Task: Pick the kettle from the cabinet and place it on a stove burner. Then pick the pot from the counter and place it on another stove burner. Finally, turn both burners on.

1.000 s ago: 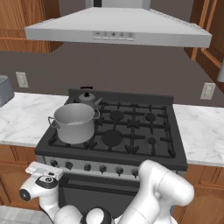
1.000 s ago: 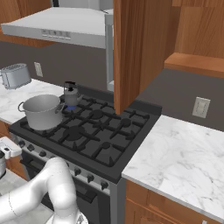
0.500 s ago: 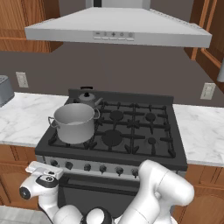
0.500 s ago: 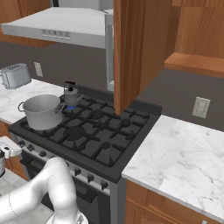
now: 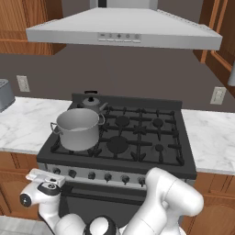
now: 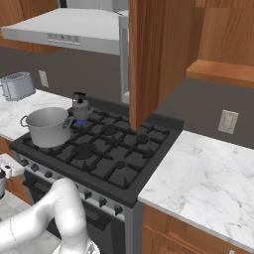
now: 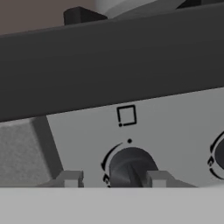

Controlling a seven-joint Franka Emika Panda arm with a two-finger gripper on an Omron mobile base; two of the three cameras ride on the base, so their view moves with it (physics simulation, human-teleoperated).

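The large grey pot (image 5: 78, 128) (image 6: 47, 126) sits on the front-left stove burner. Behind it the small grey kettle (image 5: 93, 104) (image 6: 79, 106) stands on the back-left burner, with a blue glow at its base in the right base view. My gripper (image 5: 45, 176) (image 6: 6, 166) is low at the range's front left, at the leftmost knob. In the hand view the gripper (image 7: 114, 178) straddles that dark knob (image 7: 131, 168). The right fingertip is at the knob's edge, the left one a little apart from it. The wooden cabinet (image 6: 158, 54) hangs above the range's right side.
A row of dark knobs (image 5: 108, 176) lines the range's silver front panel. The grey hood (image 5: 124, 30) hangs over the burners. White marble counter (image 5: 23, 124) (image 6: 208, 173) flanks the range. A toaster (image 6: 17, 85) stands at the far left.
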